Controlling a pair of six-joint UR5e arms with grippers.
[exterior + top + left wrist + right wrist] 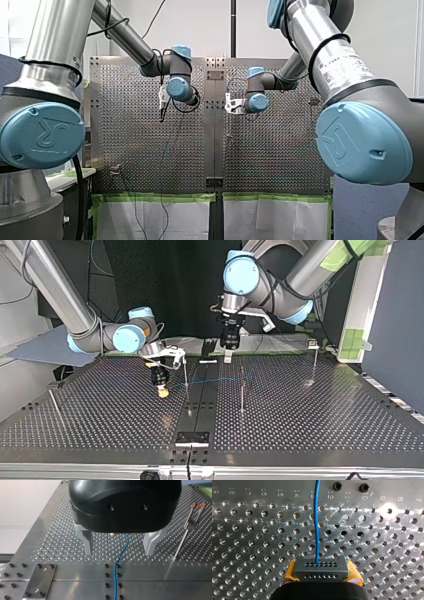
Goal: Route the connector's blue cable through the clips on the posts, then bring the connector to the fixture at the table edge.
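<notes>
- My right arm's end effector (322, 572) was clamped on the connector (321, 565), a small grey block pinched side to side between yellow pads (290, 572), low over the worktop (249, 542).
- The blue cable (316, 525) left the connector's face and ran off over the perforated plate. Seen from across the table, it stretched past a thin post (186, 371) toward a second post (242, 390). Whether it sat in any clip was too small to tell.
- My left arm's end effector (119, 552) hung with its metal fingers (88, 542) spread wide, and the cable passed between them, clear of both.
- The cable looked thin, light and limp, likely to sag and wander. It would probably want guiding close to each clip rather than pulling from afar.
- The connector looked rigid and light. Its flat sides seemed the sound place to grip, not the wire where it enters, which could kink or pull out.
</notes>
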